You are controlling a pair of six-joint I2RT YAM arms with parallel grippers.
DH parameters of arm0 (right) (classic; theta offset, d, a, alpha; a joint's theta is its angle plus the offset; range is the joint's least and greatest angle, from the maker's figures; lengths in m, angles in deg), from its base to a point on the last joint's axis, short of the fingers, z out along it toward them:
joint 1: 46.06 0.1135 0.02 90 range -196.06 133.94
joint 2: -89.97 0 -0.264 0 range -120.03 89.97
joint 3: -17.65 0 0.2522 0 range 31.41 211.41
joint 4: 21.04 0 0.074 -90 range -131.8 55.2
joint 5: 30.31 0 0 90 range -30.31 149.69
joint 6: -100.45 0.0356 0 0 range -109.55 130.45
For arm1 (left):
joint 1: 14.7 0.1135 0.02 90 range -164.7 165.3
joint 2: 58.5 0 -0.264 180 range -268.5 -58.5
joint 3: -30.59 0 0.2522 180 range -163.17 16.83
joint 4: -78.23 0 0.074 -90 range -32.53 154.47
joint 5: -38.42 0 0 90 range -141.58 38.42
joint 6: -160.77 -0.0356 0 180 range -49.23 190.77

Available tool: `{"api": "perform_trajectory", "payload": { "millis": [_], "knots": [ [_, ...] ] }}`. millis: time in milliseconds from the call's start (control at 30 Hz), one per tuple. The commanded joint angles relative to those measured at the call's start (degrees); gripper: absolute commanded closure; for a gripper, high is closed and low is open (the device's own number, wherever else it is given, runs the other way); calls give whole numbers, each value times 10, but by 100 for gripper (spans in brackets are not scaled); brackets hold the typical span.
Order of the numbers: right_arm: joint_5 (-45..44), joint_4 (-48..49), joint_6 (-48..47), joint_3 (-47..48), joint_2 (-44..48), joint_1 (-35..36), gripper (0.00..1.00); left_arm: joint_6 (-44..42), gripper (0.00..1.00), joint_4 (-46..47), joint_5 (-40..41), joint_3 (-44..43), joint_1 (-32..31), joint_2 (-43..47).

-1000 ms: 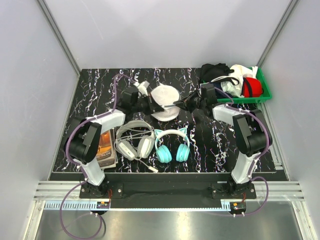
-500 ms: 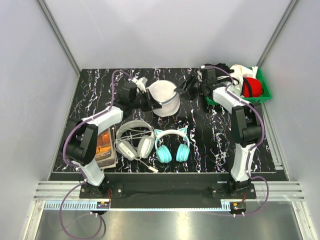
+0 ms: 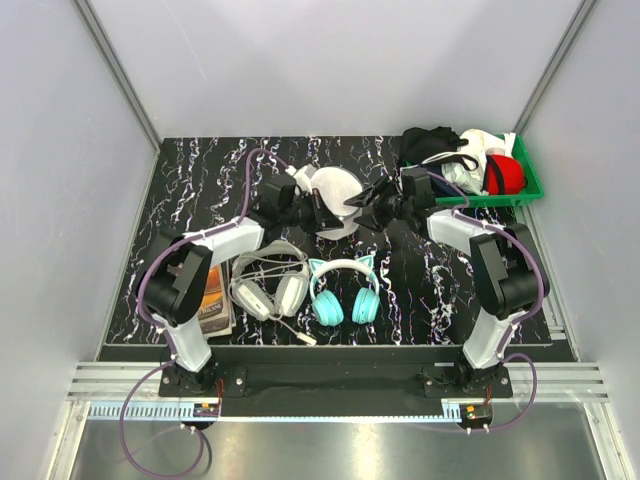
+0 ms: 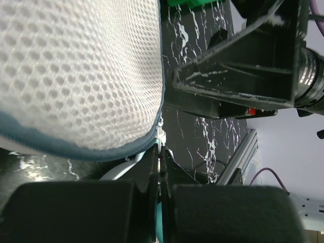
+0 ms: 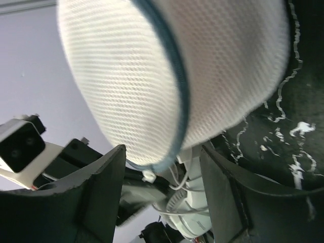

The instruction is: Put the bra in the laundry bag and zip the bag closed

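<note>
Table [image 3: 200,180]: black top with white marbling.
Green bin [image 3: 530,185]: back right corner, holding black, white and red garments [image 3: 470,155].
Laundry bag [image 3: 330,190]: white mesh dome at centre back, between the two grippers.
Left gripper [image 4: 160,152]: fingers pressed together, pinching the bag's blue-grey zipper rim.
Right gripper [image 5: 162,148]: fingers spread, just beside the bag.

Laundry bag [image 4: 76,66] rim in pinched claw [image 4: 161,154]

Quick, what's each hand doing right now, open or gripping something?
Left hand: closed, pinching the rim of the laundry bag.
Right hand: open, holding nothing.
</note>
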Motion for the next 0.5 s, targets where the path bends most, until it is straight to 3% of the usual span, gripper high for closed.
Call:
{"api": "perform_trajectory", "payload": {
  "millis": [0,67,133,200,233,467],
  "knots": [
    [-13,64,45,13,1,14,34,17,100,51,-14,-18,-10,0],
    [-11,87,60,10,-15,16,38,25,100,66,-22,-21,-10,-2],
    [-25,92,67,10,-21,14,56,33,100,73,-32,-22,-10,-3],
    [-37,83,47,18,-22,7,79,9,100,42,-13,-30,-8,0],
    [-41,73,39,23,-26,2,100,-2,100,28,-3,-31,-1,1],
    [29,12,-79,111,-60,-39,100,-47,100,-55,54,-3,108,26]
  ]
}}
